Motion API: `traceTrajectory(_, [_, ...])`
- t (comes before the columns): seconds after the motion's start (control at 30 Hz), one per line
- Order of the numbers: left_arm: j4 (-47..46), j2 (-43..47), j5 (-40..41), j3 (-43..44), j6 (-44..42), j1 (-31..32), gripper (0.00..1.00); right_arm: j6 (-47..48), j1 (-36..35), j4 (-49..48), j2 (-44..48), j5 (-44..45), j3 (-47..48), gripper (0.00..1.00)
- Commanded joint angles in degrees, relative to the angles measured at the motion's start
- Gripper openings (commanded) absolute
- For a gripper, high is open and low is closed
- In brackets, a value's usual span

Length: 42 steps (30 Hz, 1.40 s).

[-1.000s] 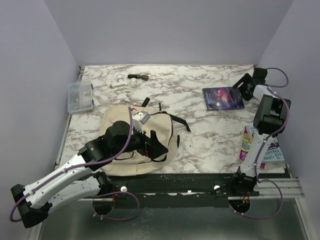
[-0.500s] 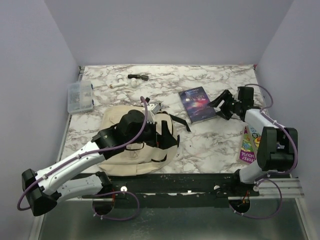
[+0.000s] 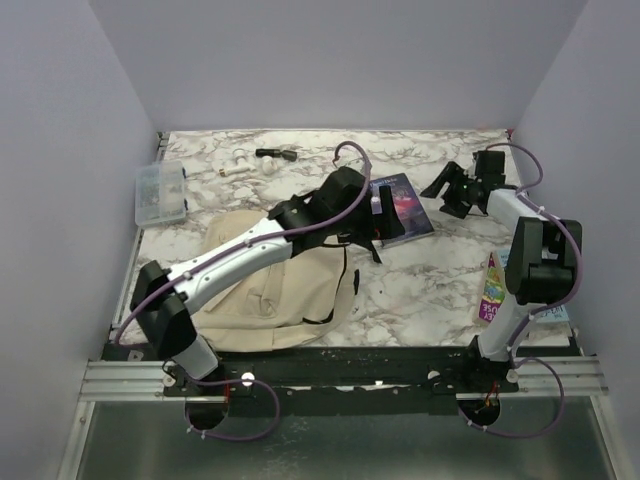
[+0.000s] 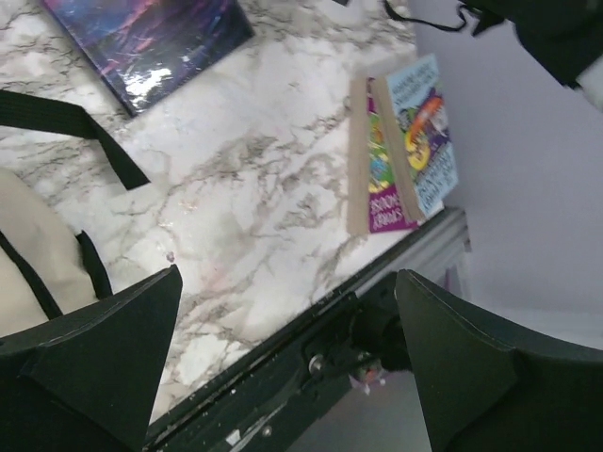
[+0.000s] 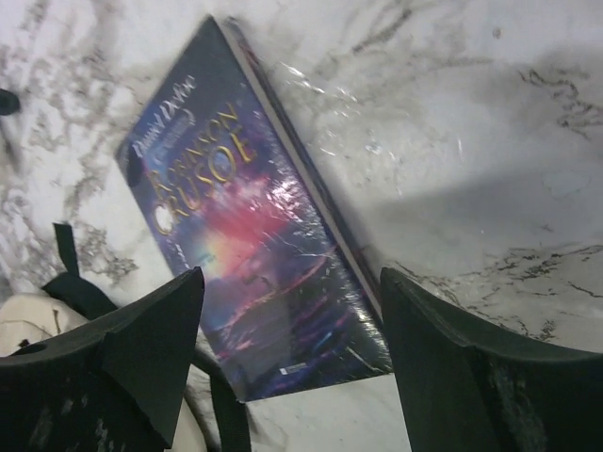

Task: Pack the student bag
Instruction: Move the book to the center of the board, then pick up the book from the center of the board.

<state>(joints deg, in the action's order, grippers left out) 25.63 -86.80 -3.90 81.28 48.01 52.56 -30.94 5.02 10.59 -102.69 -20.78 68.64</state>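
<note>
The beige student bag (image 3: 265,290) lies flat at the front left with its black straps (image 3: 362,245) trailing right. A dark blue book (image 3: 410,205), titled Robinson Crusoe, lies just right of the bag. My left gripper (image 3: 380,205) hovers over the book's left edge, open and empty. In the left wrist view (image 4: 283,358) the book (image 4: 141,38) and a strap (image 4: 66,122) lie beyond it. My right gripper (image 3: 443,192) is open and empty just right of the book. In the right wrist view (image 5: 292,358) the book (image 5: 254,217) fills the space between the fingers.
Two colourful books (image 3: 495,285) lie stacked at the right front edge, also seen in the left wrist view (image 4: 405,141). A small clear plastic box (image 3: 160,193) sits at the left edge. A black item (image 3: 275,153) and small white items (image 3: 235,165) lie at the back.
The right gripper slid the blue book left toward the bag, then drew back a little. The left arm swung from over the bag up and right to the book.
</note>
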Motion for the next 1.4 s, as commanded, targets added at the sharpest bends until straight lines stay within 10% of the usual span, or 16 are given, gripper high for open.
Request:
traceTrajectory(0.0, [4.3,-11.0,7.3,7.5,3.8,-0.2,0.97,4.2,0.1,3.0,-3.1,-1.2,0.6,0.76])
traceTrajectory(0.63, [4.7,-37.9,1.2,22.2,15.0,-8.8,0.98,-4.8,-1.2,-5.9,-1.8,-5.6,-9.7,0.55])
traceTrajectory(1.37, [-3.0,-43.9,-4.0,23.7,23.4,-11.1,0.97,-9.2,-1.2,-8.3,-0.4,-11.5,-14.6,0.52])
